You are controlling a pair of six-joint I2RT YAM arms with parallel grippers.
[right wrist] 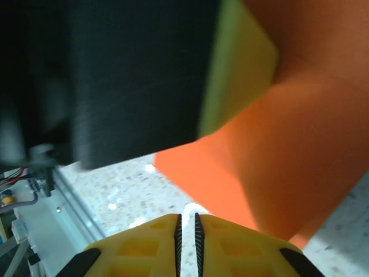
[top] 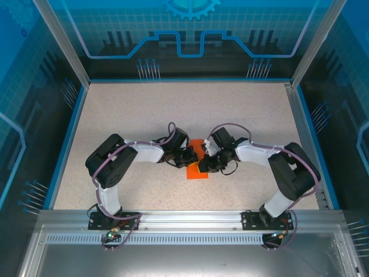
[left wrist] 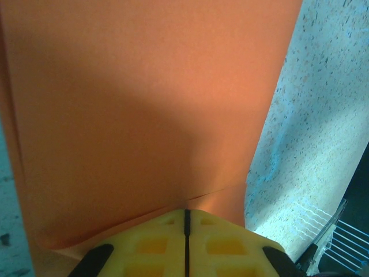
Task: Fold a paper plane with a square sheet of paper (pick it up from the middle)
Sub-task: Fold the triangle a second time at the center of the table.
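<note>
The square sheet of paper [top: 198,171], bright orange and creased, lies mid-table between my two grippers. My left gripper [top: 192,157] comes in from the left. In the left wrist view its yellow fingertips [left wrist: 173,225] are pressed together at a fold edge of the paper [left wrist: 144,104], shut on it. The right wrist view has the paper [right wrist: 277,144] rising off the table toward the left gripper's yellow finger [right wrist: 239,63]. My right gripper [top: 206,163] sits over the paper's right edge, and its jaws [right wrist: 186,218] stand a narrow gap apart with bare table between. Whether the fold forms a paper plane I cannot tell.
The speckled beige table [top: 144,109] spreads wide on all sides of the paper. A blue border [top: 66,144] and clear walls enclose it. A metal rail [right wrist: 52,202] runs along the near edge behind the grippers.
</note>
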